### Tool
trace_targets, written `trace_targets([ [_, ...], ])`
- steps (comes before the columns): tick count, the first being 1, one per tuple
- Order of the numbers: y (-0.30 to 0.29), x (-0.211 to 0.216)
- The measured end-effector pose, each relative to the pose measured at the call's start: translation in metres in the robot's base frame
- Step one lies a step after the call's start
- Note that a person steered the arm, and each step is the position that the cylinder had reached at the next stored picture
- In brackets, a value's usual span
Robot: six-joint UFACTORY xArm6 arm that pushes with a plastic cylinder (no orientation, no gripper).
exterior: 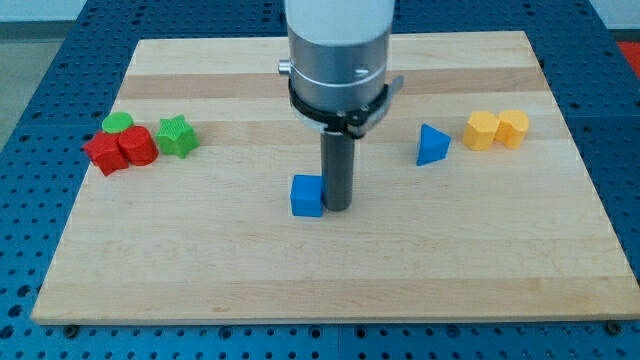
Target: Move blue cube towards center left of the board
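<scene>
The blue cube (307, 196) sits near the middle of the wooden board (200, 260), slightly toward the view's bottom. My tip (338, 208) is at the end of the dark rod, directly against the cube's right side. The arm's grey cylinder body hangs above it at the view's top centre.
At the view's left sit a red star-like block (102, 153), a red cylinder (137, 146), a green cylinder (118, 123) and a green star (177, 135). At the right sit a blue triangular block (431, 145) and two yellow blocks (481, 131), (513, 128).
</scene>
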State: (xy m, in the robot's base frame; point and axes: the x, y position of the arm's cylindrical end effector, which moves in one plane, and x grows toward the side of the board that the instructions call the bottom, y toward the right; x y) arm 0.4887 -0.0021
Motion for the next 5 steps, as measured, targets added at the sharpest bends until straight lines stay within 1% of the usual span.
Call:
trace_targets([
  [1, -0.047, -0.007],
  [2, -0.08, 0.011],
  [3, -0.107, 0.018],
  [5, -0.165, 0.003],
])
